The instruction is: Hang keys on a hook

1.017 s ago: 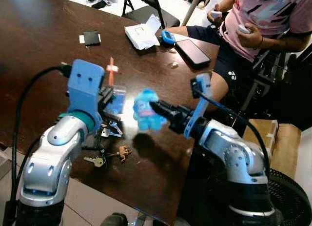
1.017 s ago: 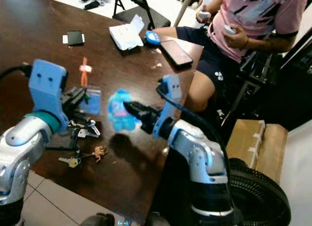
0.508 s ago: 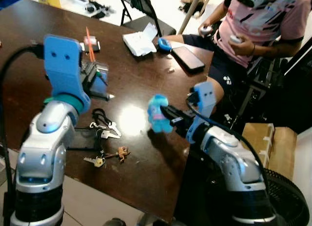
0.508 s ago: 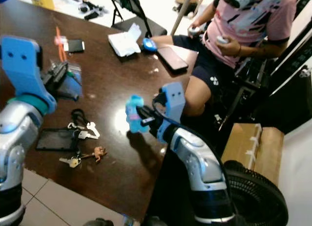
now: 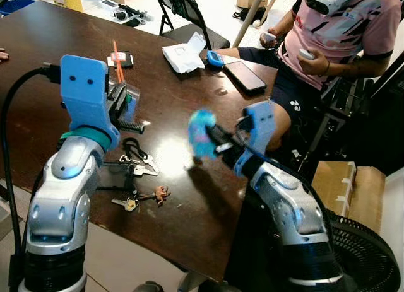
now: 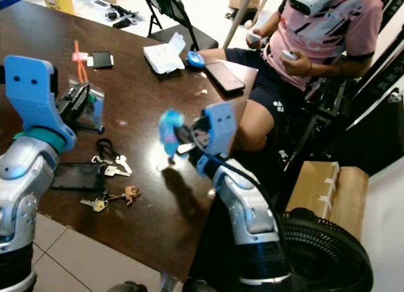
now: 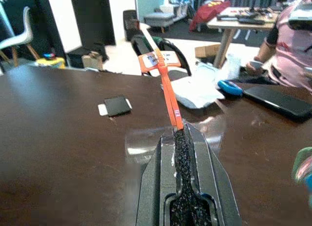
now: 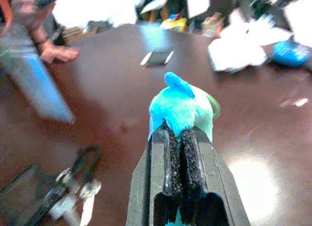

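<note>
Two grippers are up over our dark brown table (image 5: 38,58). Our left gripper (image 7: 184,138) has its fingers pressed together on an orange hook (image 7: 165,87) and the clear plastic bag (image 7: 146,138) around its base, holding them above the table at about ten o'clock from the keys. Our right gripper (image 8: 176,131) has its jaws narrow, clamped on a blue plush toy (image 8: 181,106), raised over the table at about three o'clock from the keys.

Our keys (image 5: 136,166) lie flat on the table near the edge closest to us, a bunch on a black loop, touching neither gripper. Beside them sits a dark flat card holder (image 6: 79,176), and at six o'clock from them a single brass key (image 5: 128,204) with a small brown charm (image 5: 159,194).

Farther off at twelve o'clock we see a white packet (image 5: 183,55), a small blue object (image 5: 216,58) and a black phone (image 5: 246,76). A person (image 5: 341,33) in a pink shirt sits at the far corner, holding white controllers.
</note>
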{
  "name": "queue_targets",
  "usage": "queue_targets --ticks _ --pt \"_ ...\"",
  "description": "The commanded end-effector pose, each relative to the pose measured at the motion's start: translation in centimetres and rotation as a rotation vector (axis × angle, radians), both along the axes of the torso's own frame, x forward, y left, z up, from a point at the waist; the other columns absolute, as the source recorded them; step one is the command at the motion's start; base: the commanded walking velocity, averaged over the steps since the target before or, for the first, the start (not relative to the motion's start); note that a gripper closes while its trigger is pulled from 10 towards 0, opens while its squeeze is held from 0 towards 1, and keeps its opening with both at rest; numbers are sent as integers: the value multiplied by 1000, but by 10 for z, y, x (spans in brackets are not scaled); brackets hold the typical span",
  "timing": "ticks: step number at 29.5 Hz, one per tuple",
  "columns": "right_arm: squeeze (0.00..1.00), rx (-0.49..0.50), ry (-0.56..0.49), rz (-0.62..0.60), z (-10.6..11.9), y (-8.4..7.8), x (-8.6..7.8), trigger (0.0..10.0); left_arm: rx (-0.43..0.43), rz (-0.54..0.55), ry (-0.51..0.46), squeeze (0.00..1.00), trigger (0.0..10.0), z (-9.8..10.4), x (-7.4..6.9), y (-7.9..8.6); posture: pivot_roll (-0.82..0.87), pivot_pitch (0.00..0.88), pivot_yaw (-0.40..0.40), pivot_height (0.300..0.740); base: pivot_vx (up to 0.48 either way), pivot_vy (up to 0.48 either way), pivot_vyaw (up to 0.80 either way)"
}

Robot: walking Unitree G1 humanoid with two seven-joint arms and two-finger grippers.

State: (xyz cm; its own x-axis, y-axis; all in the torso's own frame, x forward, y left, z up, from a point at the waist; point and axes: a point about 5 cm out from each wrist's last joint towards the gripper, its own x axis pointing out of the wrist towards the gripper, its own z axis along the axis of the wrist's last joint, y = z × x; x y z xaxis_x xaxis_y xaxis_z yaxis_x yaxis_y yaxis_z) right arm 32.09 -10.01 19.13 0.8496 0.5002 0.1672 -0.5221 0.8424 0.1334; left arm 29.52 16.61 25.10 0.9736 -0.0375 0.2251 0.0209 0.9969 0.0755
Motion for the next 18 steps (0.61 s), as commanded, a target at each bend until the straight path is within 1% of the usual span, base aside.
queue_targets --ticks 1,2,3,4,7,9,13,15,18 --pt "0 1 -72 -81 5 -9 -2 10000 -9 12 -2 0 10000 -4 -1 -1 104 27 19 740 0 0 0" --pt "0 -5 -118 -149 9 -15 -2 10000 -15 43 -8 0 10000 -3 1 3 106 23 22 740 0 0 0" --pt "0 -6 -138 -174 11 -16 -2 10000 -29 54 -3 0 10000 -3 2 5 110 19 23 740 0 0 0" --pt "0 -6 -138 -174 11 -16 -2 10000 -29 54 -3 0 10000 -3 2 5 110 19 23 740 0 0 0" --pt "0 -1 -190 -226 16 -17 0 10000 -79 78 13 0 10000 -4 4 11 113 13 29 740 0 0 0" --pt "0 -1 -190 -226 16 -17 0 10000 -79 78 13 0 10000 -4 4 11 113 13 29 740 0 0 0" --pt "0 11 -205 -237 19 -14 2 10000 -93 100 36 0 10000 -8 5 17 122 8 31 740 0 0 0" --pt "0 -2 -219 -227 15 -7 3 10000 -73 122 46 0 10000 -13 4 22 132 3 29 740 0 0 0" --pt "0 -26 -210 -227 9 -4 5 10000 -49 122 46 0 10000 -15 4 23 138 0 31 740 0 0 0"
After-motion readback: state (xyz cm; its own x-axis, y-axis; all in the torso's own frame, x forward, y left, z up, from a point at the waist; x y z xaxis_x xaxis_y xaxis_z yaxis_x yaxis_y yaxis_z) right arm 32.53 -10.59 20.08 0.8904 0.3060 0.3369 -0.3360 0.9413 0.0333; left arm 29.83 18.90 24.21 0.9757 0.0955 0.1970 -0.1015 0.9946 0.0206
